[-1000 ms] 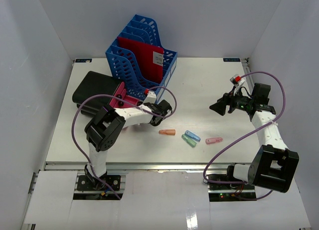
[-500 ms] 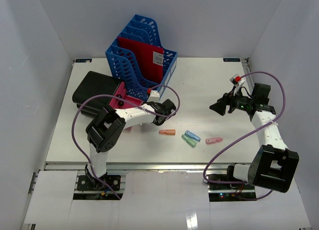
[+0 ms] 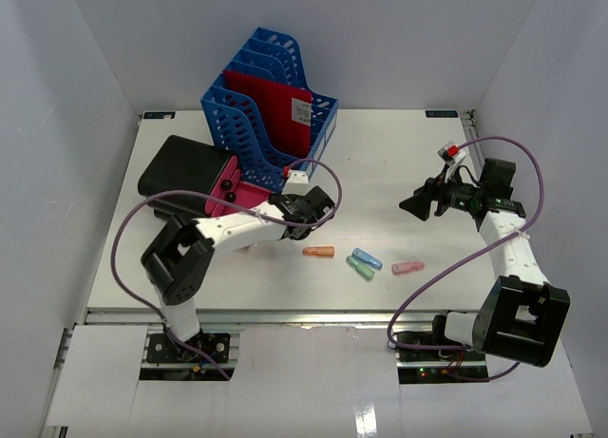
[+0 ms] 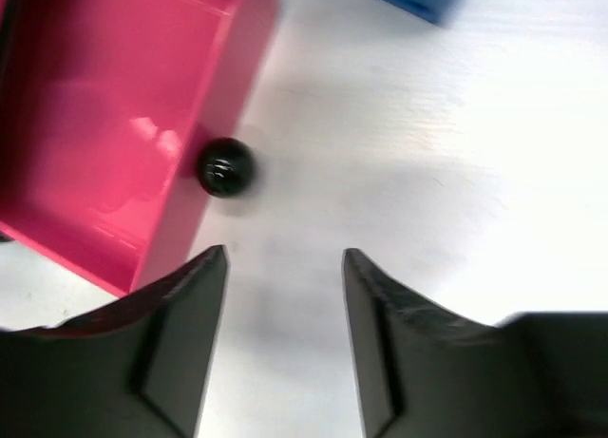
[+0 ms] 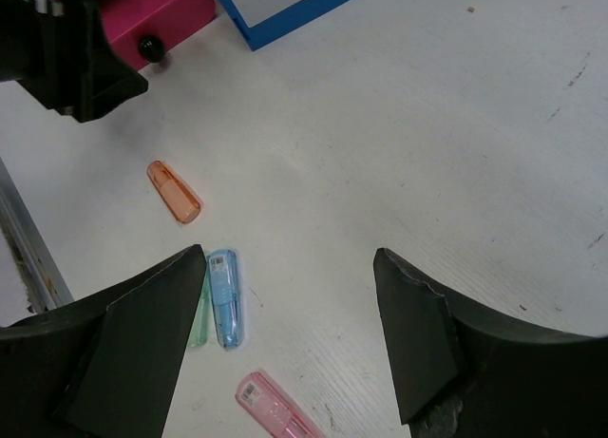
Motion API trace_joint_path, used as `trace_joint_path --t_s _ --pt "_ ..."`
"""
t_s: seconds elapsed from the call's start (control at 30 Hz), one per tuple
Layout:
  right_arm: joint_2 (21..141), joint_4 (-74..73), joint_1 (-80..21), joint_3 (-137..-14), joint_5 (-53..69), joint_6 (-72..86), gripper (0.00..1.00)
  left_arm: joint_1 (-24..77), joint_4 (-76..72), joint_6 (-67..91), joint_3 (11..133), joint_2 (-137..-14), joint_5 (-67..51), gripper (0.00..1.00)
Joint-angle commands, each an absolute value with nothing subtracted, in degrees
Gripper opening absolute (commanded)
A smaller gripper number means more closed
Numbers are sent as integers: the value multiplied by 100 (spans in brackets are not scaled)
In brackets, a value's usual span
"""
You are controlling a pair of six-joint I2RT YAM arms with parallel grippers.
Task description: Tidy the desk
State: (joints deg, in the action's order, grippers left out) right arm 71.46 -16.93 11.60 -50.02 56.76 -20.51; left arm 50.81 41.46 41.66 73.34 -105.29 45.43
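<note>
Left fingers are parted with nothing between them, low over the bench and aimed at the black knob on the pink drawer: near it, not touching. Right fingers are spread wide and empty above the bench's right side. The white bench runs under everything, its rail at the near edge. Orange, blue, green and pink pieces lie loose mid-bench. The blue rack stands at the back.

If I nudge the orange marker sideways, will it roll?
Probably slides or pivots rather than rolls: the orange marker looks flattish and tapered. Likely light and rigid, being small plastic. Its smooth shell may skid on the desk.
</note>
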Motion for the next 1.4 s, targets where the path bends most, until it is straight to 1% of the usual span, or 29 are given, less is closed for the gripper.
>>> trace_joint_path --t_s 0.0,0.03,0.1,0.13,0.2,0.27,0.3,0.4,0.43,0.47,0.5,0.63,0.77,0.9,1.1,1.2,1.27,1.37 --pt "7030 -1846 1159 -5106 5808 -2253 78 5143 3254 3544 6842 -9224 3155 66" --pt "7023 -1900 1151 -5108 5852 -2342 78 5150 3070 3483 6538 -8913 2771 68" --pt "7023 -2101 1123 -5142 5959 -2598 79 5142 2865 3622 6064 -8619 2405 71" --pt "7029 -2215 991 -5199 5972 -2912 81 5148 2783 3729 5861 -8393 2121 71" --pt "7054 -2946 574 -5325 5737 -3652 83 5150 2714 3875 5574 -7828 1617 72" --pt "7064 -3373 -181 -5348 5215 -4421 84 5159 2652 3963 5284 -7453 1410 74" --pt "7055 -3374 -627 -5290 4956 -4614 85 5158 2646 3954 5186 -7148 1349 77" --pt "7046 -3221 -1989 -5060 4217 -5042 93 5150 2639 3814 4895 -5817 1407 94" --pt "7060 -3063 -2295 -5001 4058 -5094 96 5148 2640 3764 4844 -5481 1471 98" --pt "7085 -2837 -2481 -4940 3919 -5085 99 5141 2645 3724 4824 -5271 1538 98" --pt "7126 -2705 -2872 -4940 3611 -4976 97 5135 2645 3649 4790 -4880 1566 98" --pt "7786 -2265 -3893 -5282 2653 -4580 90 5133 2737 3586 4729 -3906 1703 98" --pt "8834 -2150 -4688 -5914 1386 -4031 90 5133 2889 3626 4663 -3327 1649 98" --pt "9583 -2207 -4896 -6340 867 -3764 92 5133 3040 3698 4653 -2753 1518 98" --pt "10004 -2365 -4913 -6592 792 -3691 100 5124 3376 3884 4676 -2178 1564 98" --pt "10229 -2459 -4920 -6592 880 -3684 85 5133 3446 3935 4644 -2072 1561 98" --pt "10316 -2522 -4922 -6592 916 -3683 78 5133 3474 3970 4632 -2028 1573 98" --pt "10397 -2563 -4922 -6564 937 -3710 63 5133 3480 4004 4632 -1947 1594 98"
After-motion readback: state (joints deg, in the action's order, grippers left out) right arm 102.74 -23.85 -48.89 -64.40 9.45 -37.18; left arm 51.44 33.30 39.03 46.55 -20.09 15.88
